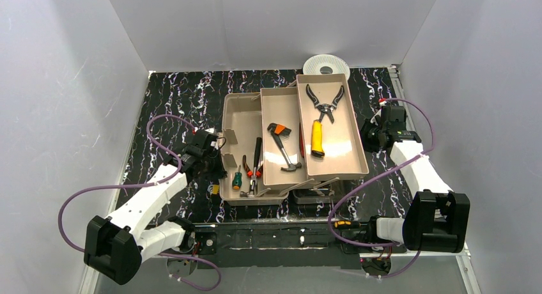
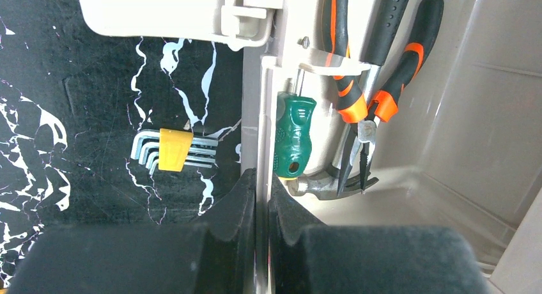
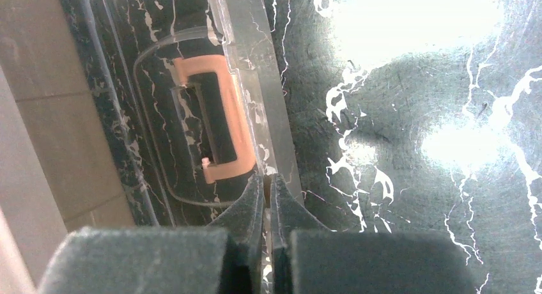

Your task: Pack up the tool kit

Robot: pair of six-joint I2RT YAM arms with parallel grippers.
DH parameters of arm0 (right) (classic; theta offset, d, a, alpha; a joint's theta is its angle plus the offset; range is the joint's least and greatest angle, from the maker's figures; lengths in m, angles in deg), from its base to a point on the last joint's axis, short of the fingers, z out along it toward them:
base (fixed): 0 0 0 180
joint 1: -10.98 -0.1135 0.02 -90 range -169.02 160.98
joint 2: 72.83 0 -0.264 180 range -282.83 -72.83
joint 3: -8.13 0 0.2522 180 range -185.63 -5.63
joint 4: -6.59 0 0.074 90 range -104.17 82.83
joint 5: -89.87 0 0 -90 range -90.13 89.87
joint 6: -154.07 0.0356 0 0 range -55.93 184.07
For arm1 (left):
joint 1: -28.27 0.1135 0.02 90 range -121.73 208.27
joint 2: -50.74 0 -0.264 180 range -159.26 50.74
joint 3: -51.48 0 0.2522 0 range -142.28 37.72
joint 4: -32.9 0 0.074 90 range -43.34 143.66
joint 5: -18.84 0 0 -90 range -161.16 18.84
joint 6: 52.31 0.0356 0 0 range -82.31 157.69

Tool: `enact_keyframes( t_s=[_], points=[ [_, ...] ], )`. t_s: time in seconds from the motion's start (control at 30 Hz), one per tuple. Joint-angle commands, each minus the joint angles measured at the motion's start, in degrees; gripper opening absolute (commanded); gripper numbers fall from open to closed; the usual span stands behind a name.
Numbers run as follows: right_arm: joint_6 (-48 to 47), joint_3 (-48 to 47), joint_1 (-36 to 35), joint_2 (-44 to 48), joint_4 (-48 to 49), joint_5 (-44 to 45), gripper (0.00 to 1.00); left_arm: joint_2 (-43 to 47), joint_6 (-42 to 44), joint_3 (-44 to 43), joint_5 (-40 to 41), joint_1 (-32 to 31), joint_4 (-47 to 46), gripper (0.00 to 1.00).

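At table centre, the open toolbox (image 1: 229,118) is clamped by the left gripper (image 2: 257,198) at its left wall (image 2: 260,115) and the right gripper (image 3: 267,198) at its lid (image 3: 252,64), a hex-key set (image 2: 167,149) lying just left of it.

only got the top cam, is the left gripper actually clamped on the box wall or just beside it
Observer: Clamped. The left gripper has a finger on each side of the wall of the toolbox.
Operator: anything lying outside on that side
Observer: A set of hex keys in a yellow holder lies on the table.
Operator: and the right one
Observer: The right gripper pinches the edge of the clear lid, beside the handle.
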Motion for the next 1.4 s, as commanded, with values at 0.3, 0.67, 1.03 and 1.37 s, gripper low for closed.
enact_keyframes(
  t_s=[0.3, 0.67, 1.03, 1.37],
  points=[
    [-1.7, -12.8, -1.8, 9.6, -11.5, 5.8, 0.01, -1.1, -2.8, -5.1, -5.4, 0.4, -7.1, 0.0],
    [-2.1, -33.1, -15.6, 5.4, -28.5, 31.6, 0.01, -2.4, -6.6, -4.7, -6.9, -1.1, -10.2, 0.0],
    [2.4, -57.7, -40.4, -10.8, -49.3, 66.6, 0.01, -9.6, -9.1, -10.0, -3.2, -10.8, -12.8, 0.0],
    [2.0, -76.8, -54.7, -32.3, -61.6, 85.5, 0.01, -10.3, -13.9, -7.7, -6.0, -13.3, -19.0, 0.0]
  ],
)
